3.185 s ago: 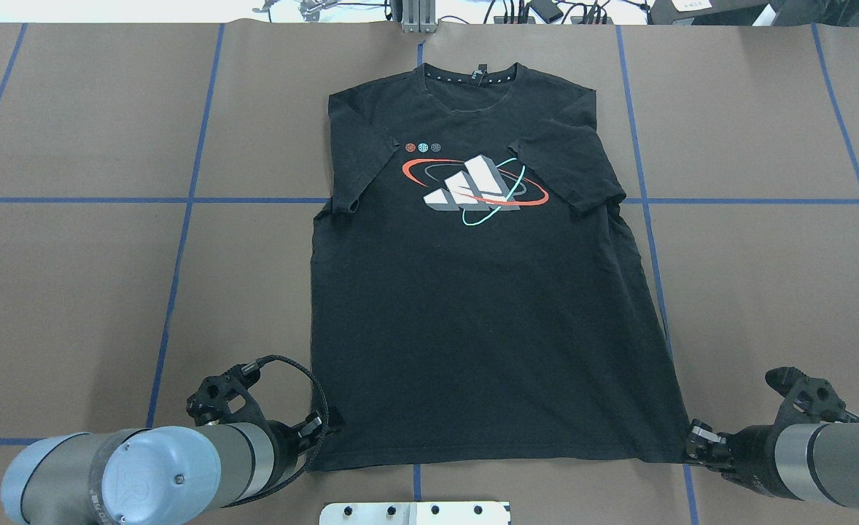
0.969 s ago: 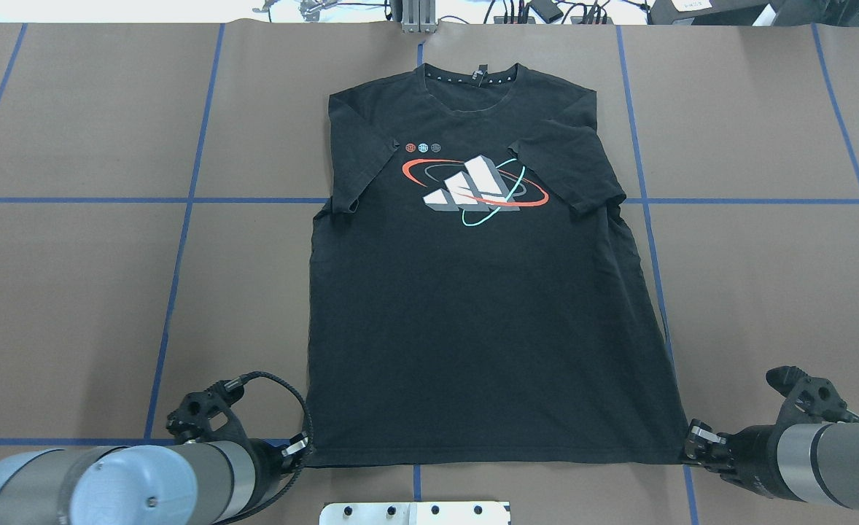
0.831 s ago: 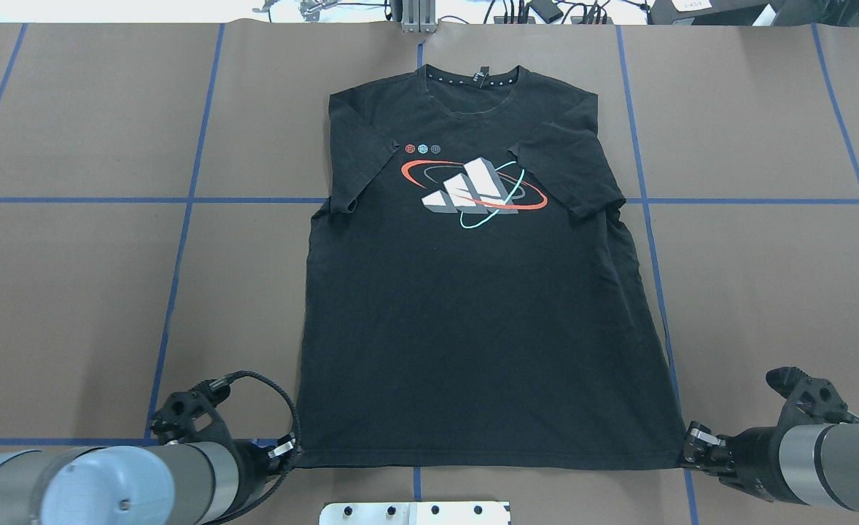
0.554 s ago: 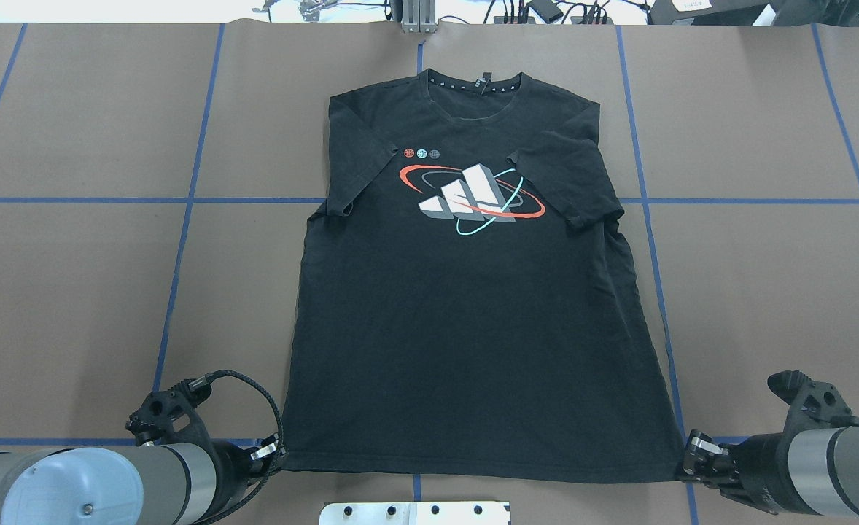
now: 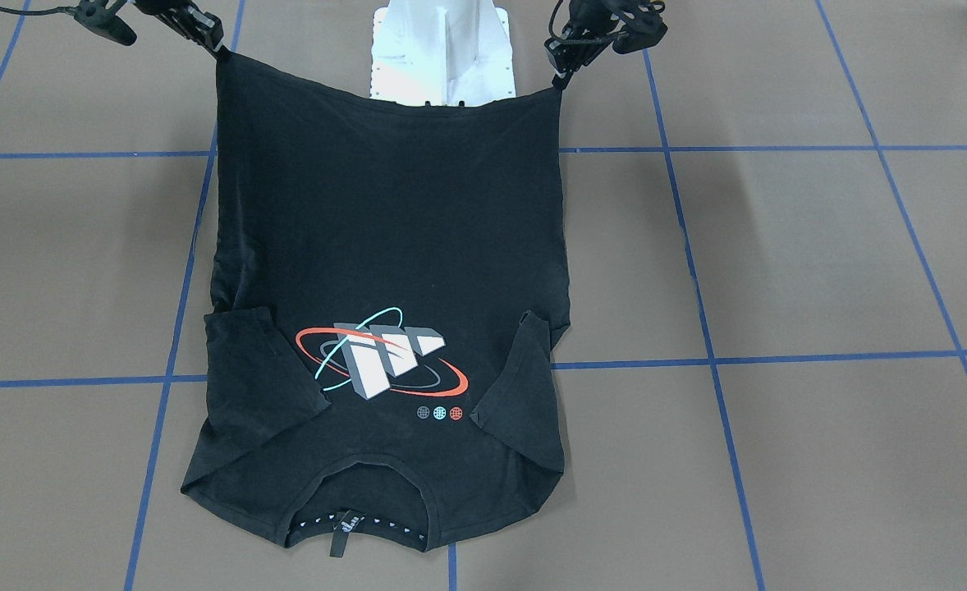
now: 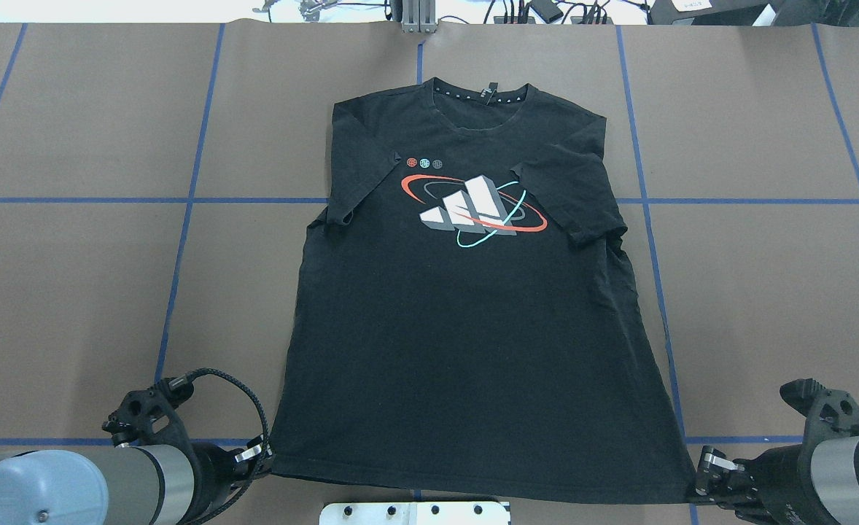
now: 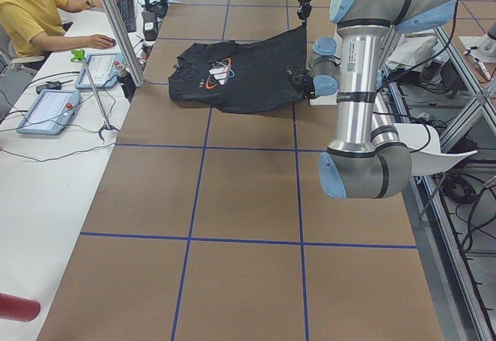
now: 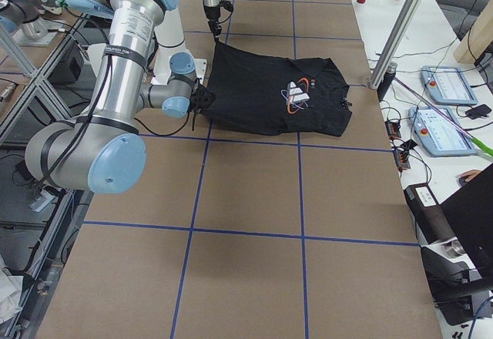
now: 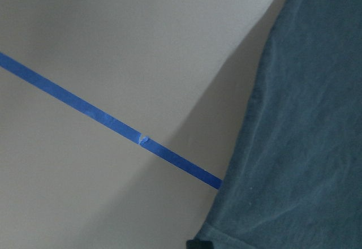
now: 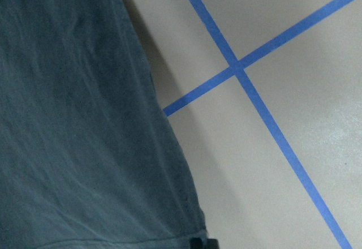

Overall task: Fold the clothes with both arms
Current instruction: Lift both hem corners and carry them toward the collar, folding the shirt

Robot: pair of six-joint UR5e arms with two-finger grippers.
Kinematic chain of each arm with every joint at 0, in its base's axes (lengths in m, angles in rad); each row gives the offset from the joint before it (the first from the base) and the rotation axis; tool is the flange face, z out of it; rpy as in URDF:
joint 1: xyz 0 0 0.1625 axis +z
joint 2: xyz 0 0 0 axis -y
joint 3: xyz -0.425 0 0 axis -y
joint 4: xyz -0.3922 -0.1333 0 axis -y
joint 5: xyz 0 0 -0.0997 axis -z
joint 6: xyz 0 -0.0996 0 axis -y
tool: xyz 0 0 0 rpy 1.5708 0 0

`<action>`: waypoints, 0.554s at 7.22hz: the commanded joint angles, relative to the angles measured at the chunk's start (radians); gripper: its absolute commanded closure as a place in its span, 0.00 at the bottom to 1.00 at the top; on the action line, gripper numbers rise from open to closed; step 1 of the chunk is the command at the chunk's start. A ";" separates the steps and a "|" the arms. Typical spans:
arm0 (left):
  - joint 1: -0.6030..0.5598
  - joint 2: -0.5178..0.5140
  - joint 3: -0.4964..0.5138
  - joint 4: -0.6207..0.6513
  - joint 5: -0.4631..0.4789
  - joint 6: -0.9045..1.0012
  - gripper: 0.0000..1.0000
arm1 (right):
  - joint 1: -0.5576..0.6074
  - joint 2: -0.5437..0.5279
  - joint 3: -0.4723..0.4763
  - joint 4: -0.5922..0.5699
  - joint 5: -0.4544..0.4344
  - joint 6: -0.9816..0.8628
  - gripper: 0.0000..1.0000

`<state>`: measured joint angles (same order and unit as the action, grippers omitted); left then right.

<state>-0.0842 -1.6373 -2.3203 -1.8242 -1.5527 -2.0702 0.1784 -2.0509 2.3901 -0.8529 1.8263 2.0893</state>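
1. Black cotton T-shirt (image 6: 473,343) lies print-up on the brown table (image 6: 72,292), stretched by its hem between the two claws.
2. Left gripper (image 6: 260,459) is clamped tight on the hem corner at its tips; the cloth runs away from it toward the far collar (image 6: 480,93).
3. Right gripper (image 6: 701,481) is pinched on the opposite hem corner in the same way.
4. Between the claws the hem hangs raised off the table, sagging slightly above the white base (image 5: 442,49).
5. Far from both claws, the collar end and the folded-in sleeves (image 6: 360,175) rest flat, with the orbit logo (image 6: 473,208) between the sleeves.
6. A blue tape line (image 9: 113,127) crosses the table just beside the left claw's corner.
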 commanded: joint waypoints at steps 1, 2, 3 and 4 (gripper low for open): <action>-0.072 -0.082 -0.018 -0.004 -0.012 0.010 1.00 | 0.192 0.011 0.015 -0.003 0.174 -0.002 1.00; -0.160 -0.164 -0.014 -0.001 -0.027 0.051 1.00 | 0.279 0.041 0.002 -0.017 0.235 0.000 1.00; -0.245 -0.209 0.008 -0.001 -0.070 0.065 1.00 | 0.323 0.073 -0.021 -0.064 0.237 -0.002 1.00; -0.331 -0.266 0.080 -0.010 -0.096 0.082 1.00 | 0.392 0.187 -0.049 -0.197 0.240 -0.006 1.00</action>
<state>-0.3058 -1.8306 -2.3040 -1.8277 -1.6119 -2.0117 0.4835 -1.9684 2.3723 -0.9278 2.0490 2.0872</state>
